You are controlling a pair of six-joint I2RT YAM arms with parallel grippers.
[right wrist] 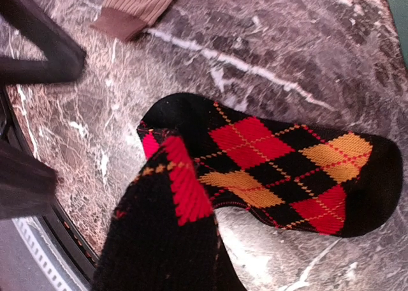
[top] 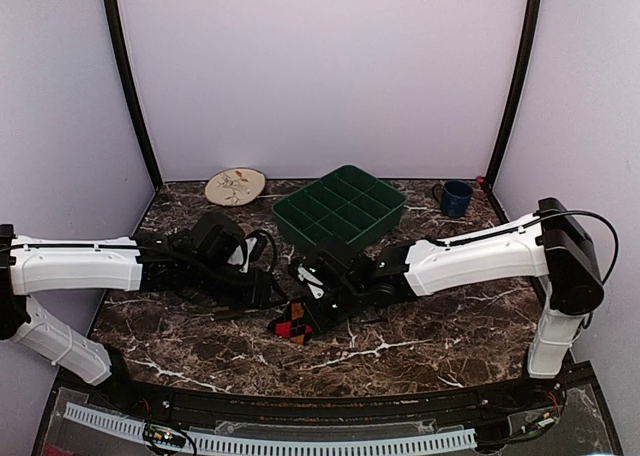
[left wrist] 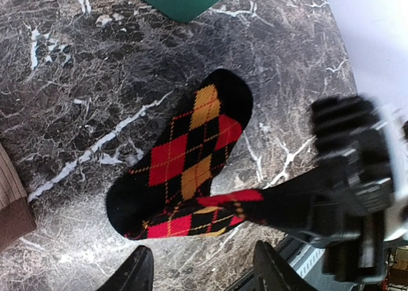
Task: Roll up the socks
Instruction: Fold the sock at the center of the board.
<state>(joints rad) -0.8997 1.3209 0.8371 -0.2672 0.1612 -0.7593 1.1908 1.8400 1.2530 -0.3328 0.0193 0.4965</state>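
Marble table [top: 430, 348] carries everything. At the far left back lies a plate [top: 235, 186]. The left arm reaches in from the left, and by it lies the tan sock [right wrist: 137, 0], flat on the marble with only one end in view. The left gripper [left wrist: 204, 275] hovers low over the table near the front edge, its fingers [left wrist: 137, 272] spread apart with nothing between them, just beside the argyle sock [left wrist: 191, 157]. That sock sits mid-table toward the front. Its toe half lies flat on the marble, and its other end is folded up and back over itself. The right gripper [left wrist: 312, 205], blurred in the left wrist view, is clamped on that raised end; from its own camera the fabric drapes over the fingers and hides them. Behind it stands a green tray [top: 290, 219], and a blue mug [top: 456, 198] sits at the back right.
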